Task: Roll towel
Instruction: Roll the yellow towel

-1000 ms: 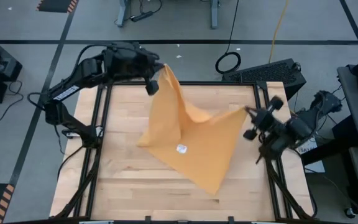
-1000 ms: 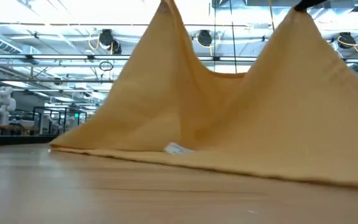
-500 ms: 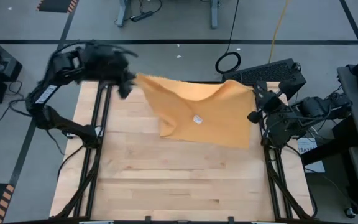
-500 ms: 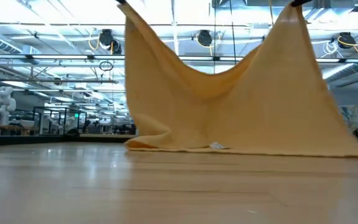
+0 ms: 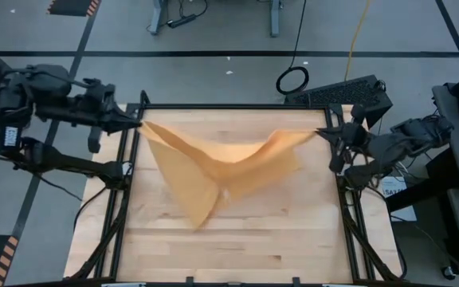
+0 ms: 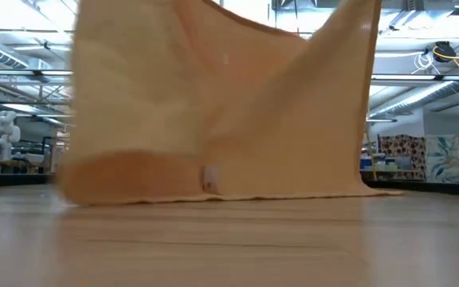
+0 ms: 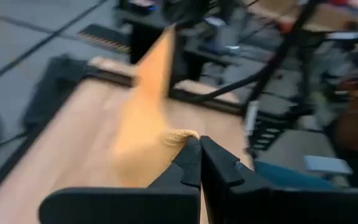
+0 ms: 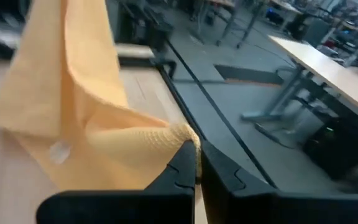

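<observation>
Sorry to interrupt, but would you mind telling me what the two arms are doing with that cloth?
They are handling a plain mustard-yellow cloth towel that is to be rolled. The left gripper is shut on one corner at the wooden table's left edge, and the right gripper is shut on another at the right edge. The towel hangs stretched between them, its lower edge reaching the tabletop. No rolling has begun.

Grey floor [image 5: 213, 80], coiled cable [image 5: 292, 80] (black), ceiling lights [image 6: 22, 20], desks [image 8: 328, 68].

Towel [image 6: 213, 104] top beyond low view
</observation>
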Robot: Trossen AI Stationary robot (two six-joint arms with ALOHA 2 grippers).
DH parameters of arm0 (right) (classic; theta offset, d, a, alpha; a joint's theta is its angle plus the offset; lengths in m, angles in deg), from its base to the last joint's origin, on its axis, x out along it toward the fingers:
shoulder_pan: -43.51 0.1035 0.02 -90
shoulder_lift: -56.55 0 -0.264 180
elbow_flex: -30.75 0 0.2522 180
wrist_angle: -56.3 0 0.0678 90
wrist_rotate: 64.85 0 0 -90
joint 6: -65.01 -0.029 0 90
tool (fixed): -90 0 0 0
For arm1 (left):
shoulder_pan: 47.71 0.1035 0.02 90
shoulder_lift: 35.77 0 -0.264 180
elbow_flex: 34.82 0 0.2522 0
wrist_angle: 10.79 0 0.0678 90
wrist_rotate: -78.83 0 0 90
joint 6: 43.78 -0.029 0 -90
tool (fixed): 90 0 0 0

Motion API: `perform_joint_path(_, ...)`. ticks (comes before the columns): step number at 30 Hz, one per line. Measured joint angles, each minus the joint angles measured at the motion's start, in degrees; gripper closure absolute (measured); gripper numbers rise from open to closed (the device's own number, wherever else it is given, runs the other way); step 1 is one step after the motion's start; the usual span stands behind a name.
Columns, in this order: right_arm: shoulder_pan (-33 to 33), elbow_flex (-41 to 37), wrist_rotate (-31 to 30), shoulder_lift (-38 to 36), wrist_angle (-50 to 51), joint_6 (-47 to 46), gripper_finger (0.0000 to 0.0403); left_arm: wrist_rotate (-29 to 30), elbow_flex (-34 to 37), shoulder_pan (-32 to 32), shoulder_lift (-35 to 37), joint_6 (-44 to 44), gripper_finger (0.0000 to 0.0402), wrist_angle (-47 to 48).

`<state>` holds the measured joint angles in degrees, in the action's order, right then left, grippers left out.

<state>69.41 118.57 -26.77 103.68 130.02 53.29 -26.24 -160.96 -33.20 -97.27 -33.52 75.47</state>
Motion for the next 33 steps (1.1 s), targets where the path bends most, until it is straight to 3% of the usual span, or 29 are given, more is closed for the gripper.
perform_joint_path(6, -0.63, 0.51, -1.01, 0.88, 0.93, -0.81, 0.0403, 11.54, 1.92, 0.02, -0.96, -0.09, 0.0401, 10.67)
perform_joint_path(10, -2.94, -1.56, -1.93, 2.60, 1.57, -1.66, 0.0403, 16.70, 7.24, 0.01, -3.04, -1.05, 0.0401, 10.98)
perform_joint_path(18, -9.51, -7.68, -2.25, 6.54, 1.59, -2.01, 0.0403, 36.83, 15.50, 0.04, -9.78, -4.75, 0.0402, 13.31)
perform_joint_path(21, -11.53, -10.72, -2.22, 7.49, 1.49, -2.04, 0.0403, 39.00, 18.65, 0.11, -11.86, -5.93, 0.0402, 13.24)
perform_joint_path(29, -14.36, -17.81, -0.62, 8.15, 0.13, -2.58, 0.0403, 38.20, 29.25, 0.09, -14.67, -4.95, 0.0395, 12.96)
perform_joint_path(31, -14.98, -19.13, -2.07, 8.15, -0.45, -2.56, 0.0403, 44.43, 30.68, 0.07, -14.67, -1.22, 0.0393, 13.77)
perform_joint_path(33, -15.62, -20.48, -6.86, 8.13, -3.66, -1.62, 0.0403, 55.30, 31.16, 0.11, -14.61, 2.96, 0.0392, 13.87)
